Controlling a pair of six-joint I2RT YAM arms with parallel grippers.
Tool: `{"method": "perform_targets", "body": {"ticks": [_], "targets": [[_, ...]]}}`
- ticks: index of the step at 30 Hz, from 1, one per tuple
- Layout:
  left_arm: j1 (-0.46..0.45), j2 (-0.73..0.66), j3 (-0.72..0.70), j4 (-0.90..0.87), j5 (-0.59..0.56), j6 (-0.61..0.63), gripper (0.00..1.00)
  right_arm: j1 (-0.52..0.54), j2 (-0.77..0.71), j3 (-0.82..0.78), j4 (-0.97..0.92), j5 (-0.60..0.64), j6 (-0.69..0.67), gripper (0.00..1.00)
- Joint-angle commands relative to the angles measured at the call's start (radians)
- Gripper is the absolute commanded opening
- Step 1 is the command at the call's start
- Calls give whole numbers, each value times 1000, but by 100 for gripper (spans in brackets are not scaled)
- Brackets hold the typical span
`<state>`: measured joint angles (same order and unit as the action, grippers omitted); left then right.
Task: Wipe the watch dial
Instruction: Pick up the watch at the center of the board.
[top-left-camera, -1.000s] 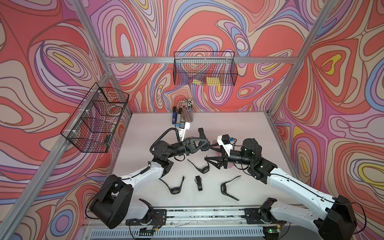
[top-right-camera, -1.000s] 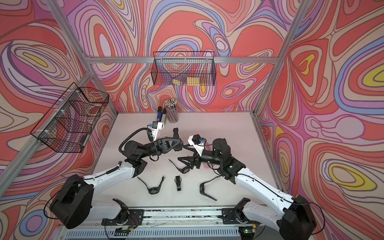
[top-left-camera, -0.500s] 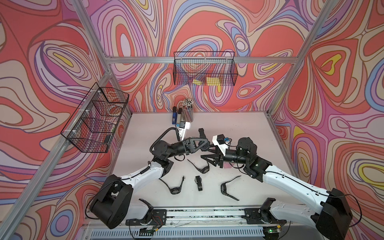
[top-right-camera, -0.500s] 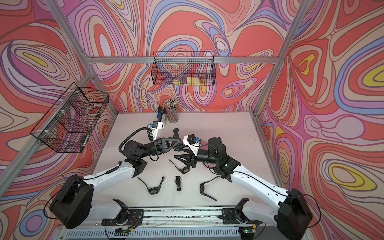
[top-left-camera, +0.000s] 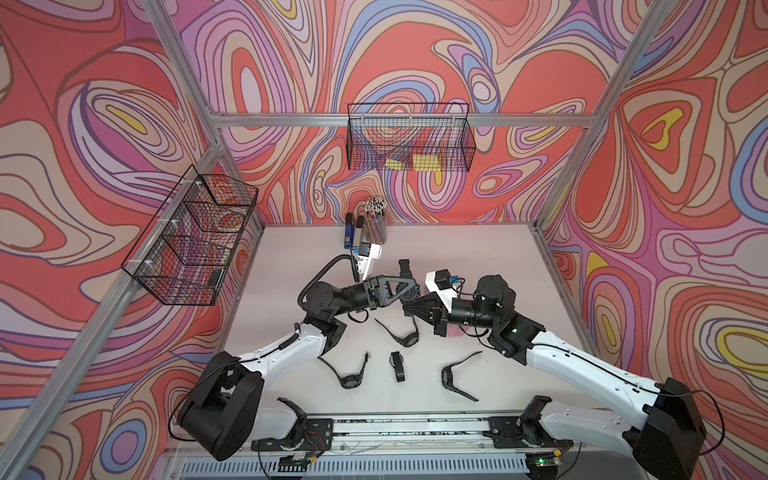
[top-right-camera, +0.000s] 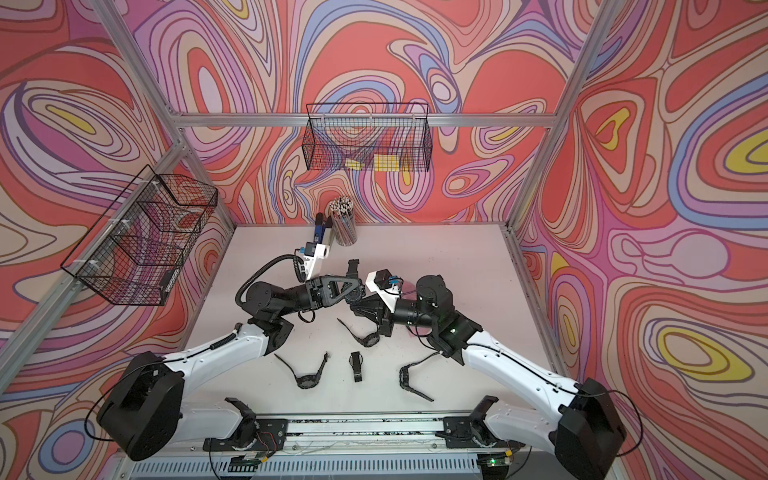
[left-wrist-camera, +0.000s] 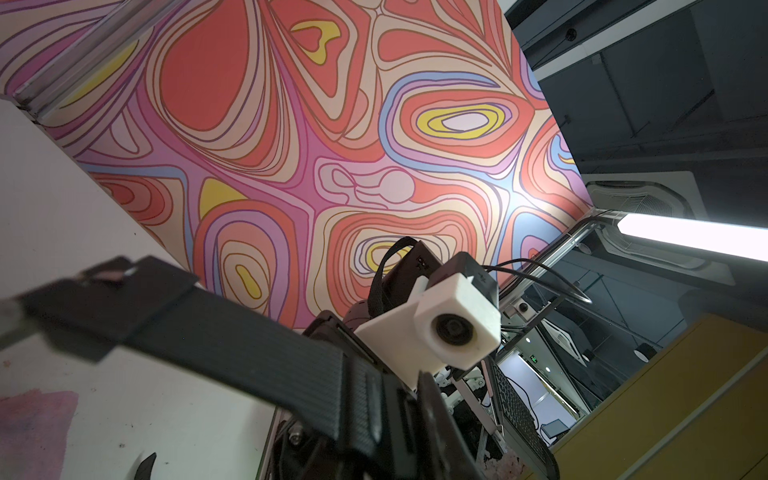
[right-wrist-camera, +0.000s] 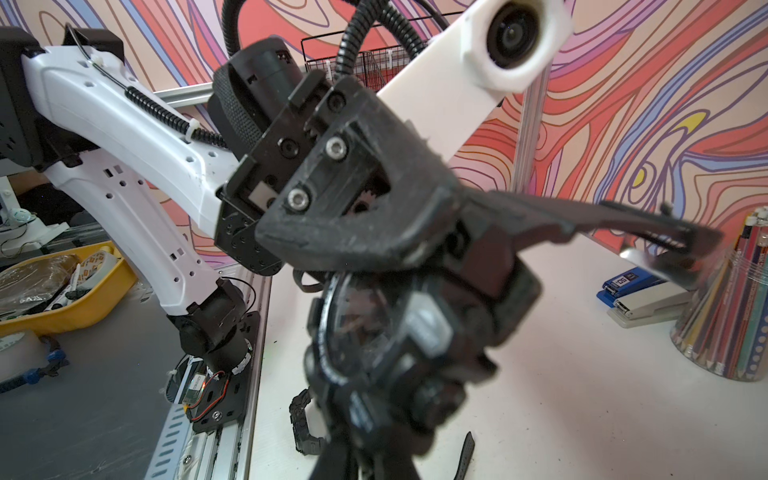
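A black watch (top-left-camera: 404, 269) hangs in the air over the middle of the table, one strap pointing to the back wall. My left gripper (top-left-camera: 409, 291) is shut on its case. In the right wrist view the round dial (right-wrist-camera: 357, 320) faces the camera, close and blurred. From the right, my right gripper (top-left-camera: 411, 309) meets the watch just below the case. Its fingers are closed together at the lower strap (right-wrist-camera: 361, 415). The left wrist view shows the upper strap (left-wrist-camera: 232, 345) running across the picture. Both top views show the two grippers tip to tip, the left gripper (top-right-camera: 355, 293) over the right gripper (top-right-camera: 359, 309).
A pink cloth (top-left-camera: 459, 331) lies on the table under my right wrist. Several other black watches lie nearer the front: (top-left-camera: 401, 334), (top-left-camera: 349, 376), (top-left-camera: 397, 365). A pencil cup (top-left-camera: 376, 220) and a blue stapler (top-left-camera: 351, 232) stand at the back. Wire baskets (top-left-camera: 409, 139) hang on the walls.
My right arm has moved left up to the held watch, and its gripper has gone from wide open to shut. The left arm and the watch have stayed still.
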<state>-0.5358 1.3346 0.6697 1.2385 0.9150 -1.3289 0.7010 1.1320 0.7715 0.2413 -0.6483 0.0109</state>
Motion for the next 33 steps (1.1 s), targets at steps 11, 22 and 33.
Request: {"method": "perform_targets", "body": {"ticks": [11,22,33], "targets": [[3,-36,5,82,12,-142,44,11,-31,-66,-54,-70,-275,0],[3,-23,15,80,46,-224,34,14,-37,-112,-68,-70,-463,0],[3,-30,7,67,115,-239,5,17,-37,-107,-91,-37,-523,0]]}}
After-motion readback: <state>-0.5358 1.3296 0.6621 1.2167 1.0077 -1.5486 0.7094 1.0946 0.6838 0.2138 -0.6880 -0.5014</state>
